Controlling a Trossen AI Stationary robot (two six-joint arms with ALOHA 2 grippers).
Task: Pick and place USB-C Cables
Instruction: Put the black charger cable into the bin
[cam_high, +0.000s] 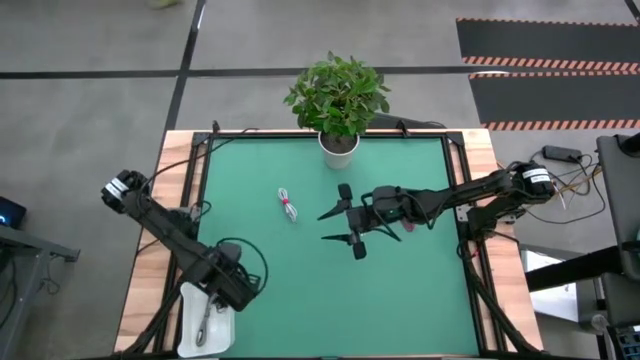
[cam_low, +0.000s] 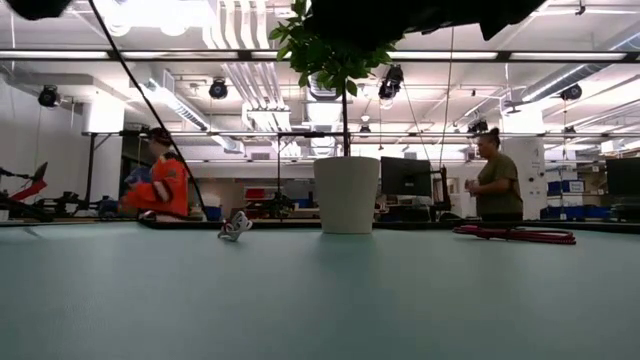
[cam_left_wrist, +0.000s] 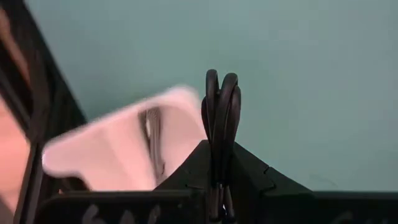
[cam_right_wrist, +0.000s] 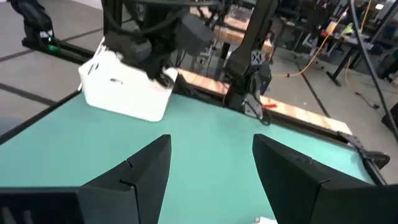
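My left gripper (cam_high: 228, 292) hovers at the table's near left corner, beside a white tray (cam_high: 190, 335), and is shut on a black cable bundle (cam_left_wrist: 221, 115). A grey cable (cam_high: 204, 320) lies in the tray. My right gripper (cam_high: 342, 226) hangs open above the table's middle and holds nothing; in its wrist view the fingers frame bare green mat (cam_right_wrist: 211, 168). A white-and-red cable bundle (cam_high: 288, 206) lies flat on the mat to the left of the right gripper and also shows in the low view (cam_low: 235, 227). A magenta cable (cam_low: 515, 235) lies on the mat in the low view. My left gripper pinches the black cable bundle between its two fingers (cam_left_wrist: 252, 174). The bundle's looped end (cam_left_wrist: 221, 93) sticks out past the fingertips, along the line of the fingers. It is lifted clear of the mat. The gripper body hides how far back it reaches.
A potted plant in a white pot (cam_high: 339, 143) stands at the middle of the far edge. A wooden border (cam_high: 140, 270) surrounds the green mat. Open mat lies between the two arms. People stand in the room behind the table (cam_low: 165, 185).
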